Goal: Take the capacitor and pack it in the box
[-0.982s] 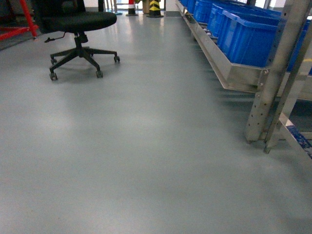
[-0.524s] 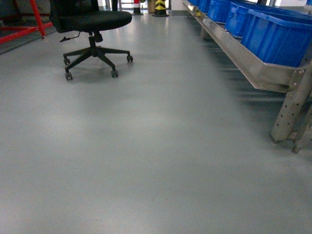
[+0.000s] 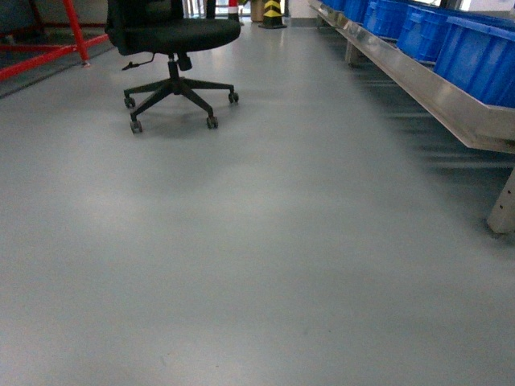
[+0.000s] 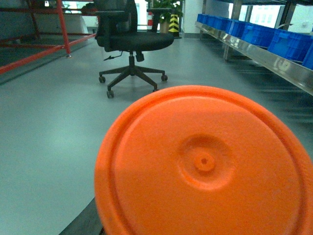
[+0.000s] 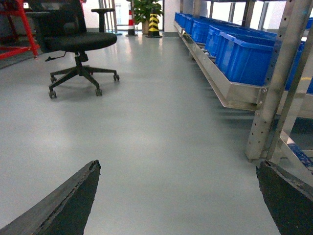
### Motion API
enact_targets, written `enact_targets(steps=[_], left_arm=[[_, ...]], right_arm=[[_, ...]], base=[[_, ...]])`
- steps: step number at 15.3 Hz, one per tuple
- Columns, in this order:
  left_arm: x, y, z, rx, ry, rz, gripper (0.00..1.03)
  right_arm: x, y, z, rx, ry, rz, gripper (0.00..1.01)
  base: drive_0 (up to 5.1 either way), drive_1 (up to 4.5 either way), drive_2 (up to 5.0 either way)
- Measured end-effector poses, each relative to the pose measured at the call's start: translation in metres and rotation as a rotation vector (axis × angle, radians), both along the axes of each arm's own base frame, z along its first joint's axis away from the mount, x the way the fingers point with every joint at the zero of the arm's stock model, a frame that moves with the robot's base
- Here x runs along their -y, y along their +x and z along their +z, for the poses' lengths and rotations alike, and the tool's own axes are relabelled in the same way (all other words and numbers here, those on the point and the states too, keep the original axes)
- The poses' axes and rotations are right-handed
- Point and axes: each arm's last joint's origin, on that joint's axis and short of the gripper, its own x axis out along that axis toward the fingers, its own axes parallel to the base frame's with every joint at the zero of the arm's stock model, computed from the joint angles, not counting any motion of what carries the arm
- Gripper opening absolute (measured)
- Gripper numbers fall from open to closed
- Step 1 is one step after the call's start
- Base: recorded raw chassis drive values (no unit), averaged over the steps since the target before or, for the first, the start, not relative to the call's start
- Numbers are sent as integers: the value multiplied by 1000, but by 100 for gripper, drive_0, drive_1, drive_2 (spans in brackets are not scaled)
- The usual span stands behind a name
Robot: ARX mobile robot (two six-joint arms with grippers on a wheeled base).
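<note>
Head view: grey floor (image 3: 265, 241), chair (image 3: 173, 48), blue bins (image 3: 475, 52). Right gripper (image 5: 178, 196) fingers spread, empty; left fingers unseen behind orange disc (image 4: 205, 161).

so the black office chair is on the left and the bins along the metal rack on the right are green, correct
Not quite: the bins on the metal rack are blue, not green, as the head view shows. The black office chair does stand on the left, on the grey floor.

No text, label, brand, number or sign can be read on anything in any of the three views.
</note>
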Motion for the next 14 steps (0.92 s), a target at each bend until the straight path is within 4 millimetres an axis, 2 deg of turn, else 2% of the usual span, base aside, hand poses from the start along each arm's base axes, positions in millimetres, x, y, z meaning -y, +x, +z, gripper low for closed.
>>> enact_targets(steps=[14], left_arm=[[0,0,0,-1,0,0,44]], right_arm=[[0,0,0,0,0,0,98]], base=[[-494,252,252]])
